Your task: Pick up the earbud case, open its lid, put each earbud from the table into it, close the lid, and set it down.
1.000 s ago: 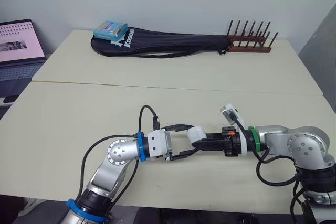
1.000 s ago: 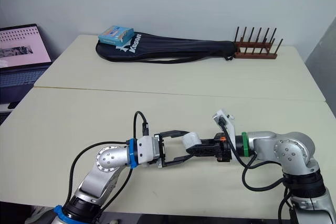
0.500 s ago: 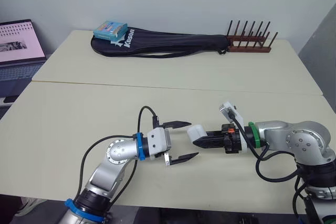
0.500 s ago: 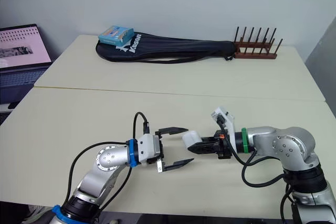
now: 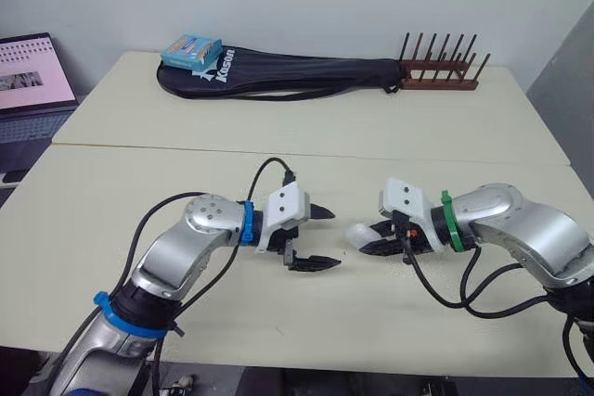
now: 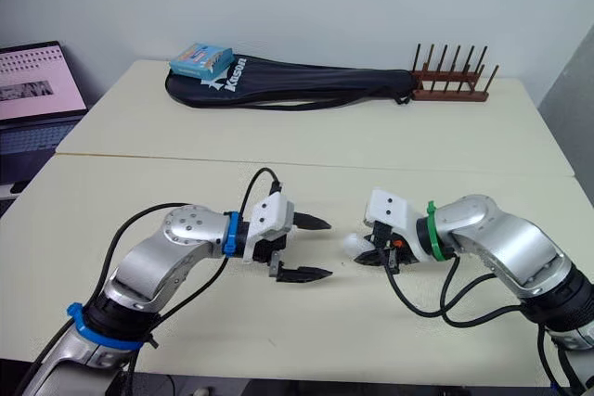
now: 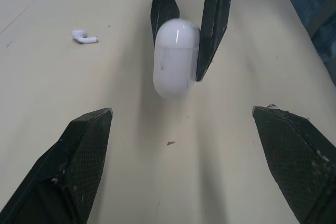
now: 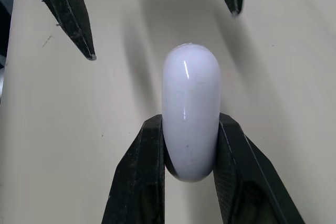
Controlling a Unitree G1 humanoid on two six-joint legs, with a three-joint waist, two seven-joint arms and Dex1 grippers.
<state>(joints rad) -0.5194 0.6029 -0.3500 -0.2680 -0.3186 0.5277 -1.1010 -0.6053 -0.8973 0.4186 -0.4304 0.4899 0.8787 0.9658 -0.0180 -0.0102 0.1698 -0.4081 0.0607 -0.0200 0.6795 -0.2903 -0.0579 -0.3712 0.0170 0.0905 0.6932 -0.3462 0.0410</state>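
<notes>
White earbud case [image 8: 190,103] tight in right hand's [image 5: 366,240] grip; left hand [image 5: 334,238] wide apart.

Right pincer [image 8: 190,129] around earbud case [image 8: 190,98]; left pincer [image 5: 332,238] opposite, apart.

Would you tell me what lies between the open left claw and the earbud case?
Nothing but bare tabletop separates the left claw from the earbud case, seen in the left wrist view.

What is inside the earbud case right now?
Nothing inside can be seen: the earbud case is closed, clamped in the right gripper. One earbud lies out on the table, so it is not inside.
</notes>
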